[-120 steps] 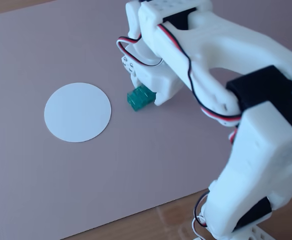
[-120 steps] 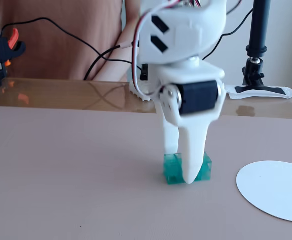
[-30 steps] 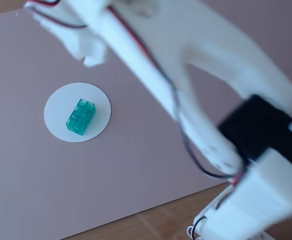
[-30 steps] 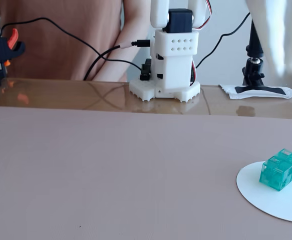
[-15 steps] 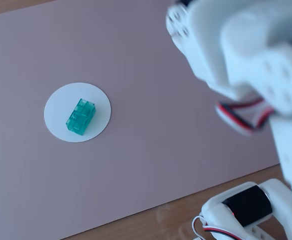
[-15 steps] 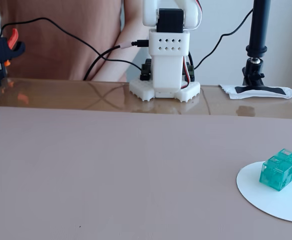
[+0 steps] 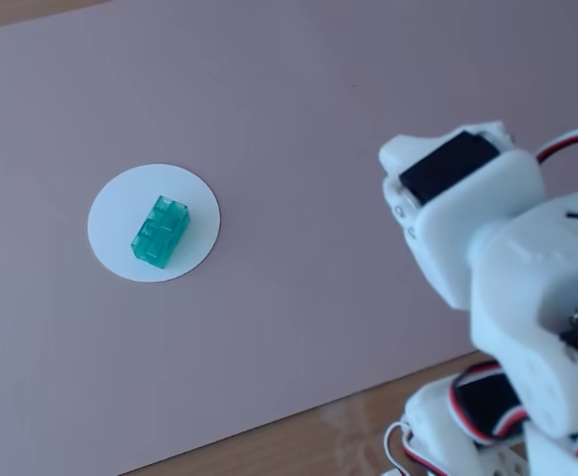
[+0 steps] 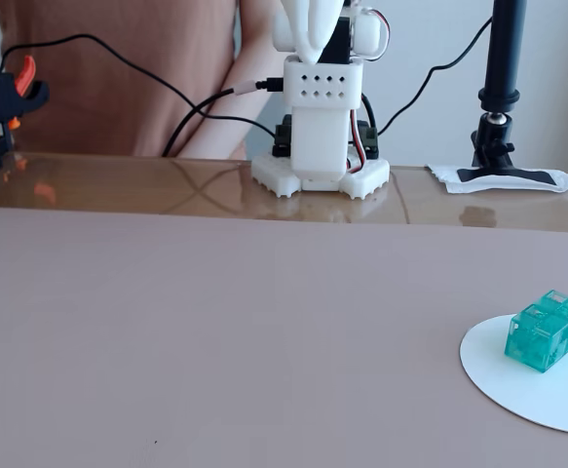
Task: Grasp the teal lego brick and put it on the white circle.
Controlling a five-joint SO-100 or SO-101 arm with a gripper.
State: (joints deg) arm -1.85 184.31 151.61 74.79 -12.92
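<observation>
Your gripper sits shut, holding nothing. Teal lego brick (image 7: 160,231) (image 8: 547,331) rests on the white circle (image 7: 113,230) (image 8: 517,385), atop a pinkish mat (image 7: 318,149) (image 8: 215,331) over a glossy wooden table (image 8: 147,185).

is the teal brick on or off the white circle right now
On. In the overhead view the teal lego brick rests studs-up wholly inside the white circle, white showing all round it.

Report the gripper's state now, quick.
Gripper: shut on nothing. It holds no brick: that lies free on the circle.
</observation>
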